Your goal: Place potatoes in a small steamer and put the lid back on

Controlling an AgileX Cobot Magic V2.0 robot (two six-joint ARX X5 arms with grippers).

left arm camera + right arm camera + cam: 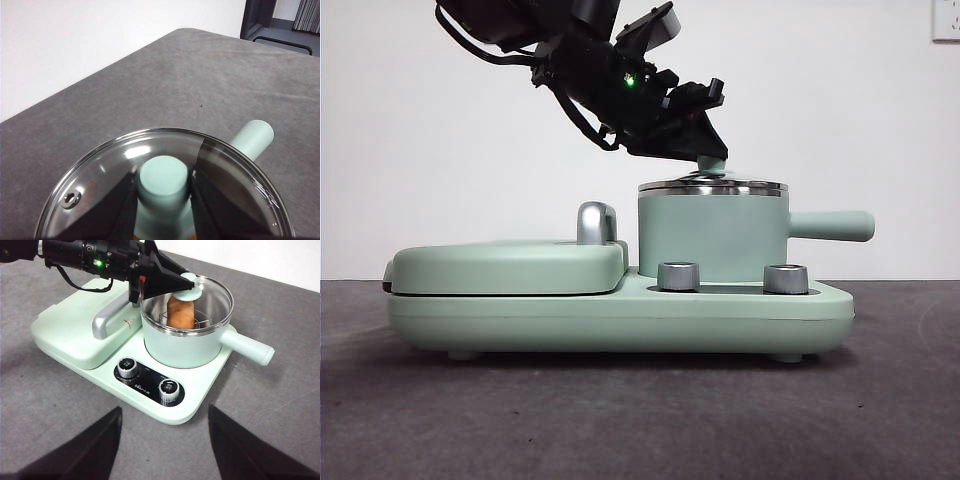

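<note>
The small mint-green steamer (710, 235) stands on the right of the cooker base, its side handle (832, 225) pointing right. The orange-brown potato (181, 312) stands upright inside it on a wire rack, seen through the glass. The clear glass lid (712, 186) rests on the steamer's steel rim. My left gripper (705, 130) comes down from the upper left and is shut on the lid's mint-green knob (162, 180). My right gripper (165, 410) is open and empty, held back above the table in front of the cooker.
The mint-green cooker base (620, 320) sits on a grey table. The flat hinged griddle cover (510, 265) with its chrome handle (597, 222) fills the base's left half. Two steel dials (679, 276) (786, 278) stand at the front.
</note>
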